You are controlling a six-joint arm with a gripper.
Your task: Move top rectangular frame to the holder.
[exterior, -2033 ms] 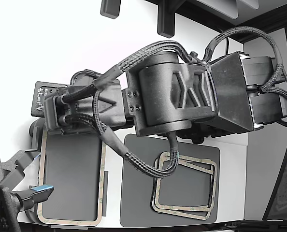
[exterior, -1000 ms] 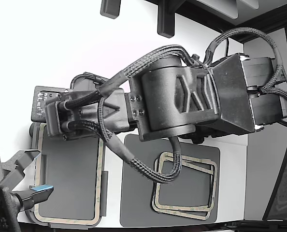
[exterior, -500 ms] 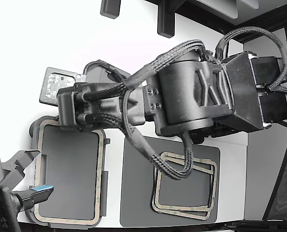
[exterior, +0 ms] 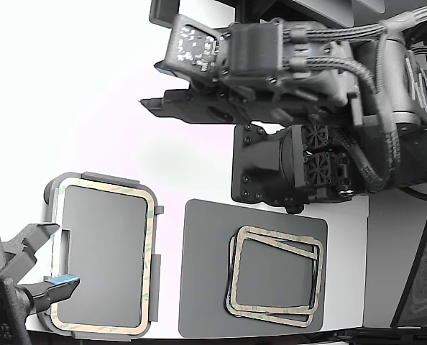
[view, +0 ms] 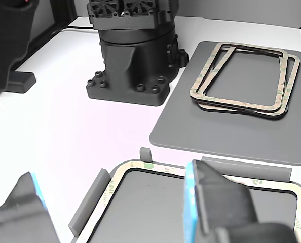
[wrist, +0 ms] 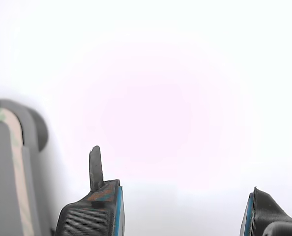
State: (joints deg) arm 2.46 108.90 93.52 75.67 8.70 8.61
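A thin beige-tan rectangular frame (exterior: 150, 244) lies flat inside the light grey holder (exterior: 98, 177) at the exterior view's lower left. It also shows in the other view (view: 155, 169) and at the edge of the wrist view (wrist: 19, 162). Two more tan frames (exterior: 232, 277) lie stacked, slightly askew, on the dark grey mat (exterior: 199, 287). My gripper (exterior: 150, 105) is raised high above the white table, away from the holder. In the wrist view my gripper (wrist: 183, 216) is open and empty, with its blue-edged fingers (wrist: 104, 209) wide apart.
My arm's black base (exterior: 285, 172) stands behind the mat. A second arm's gripper with a blue pad (exterior: 55, 287) sits at the holder's near corner; its fingers (view: 216, 207) fill the front of the other view. Stacked frames (view: 236, 103) lie on the mat (view: 201, 136).
My gripper was down over the holder's far edge. It has lifted off, swung up and to the exterior view's right, and the tan frame stays on the holder.
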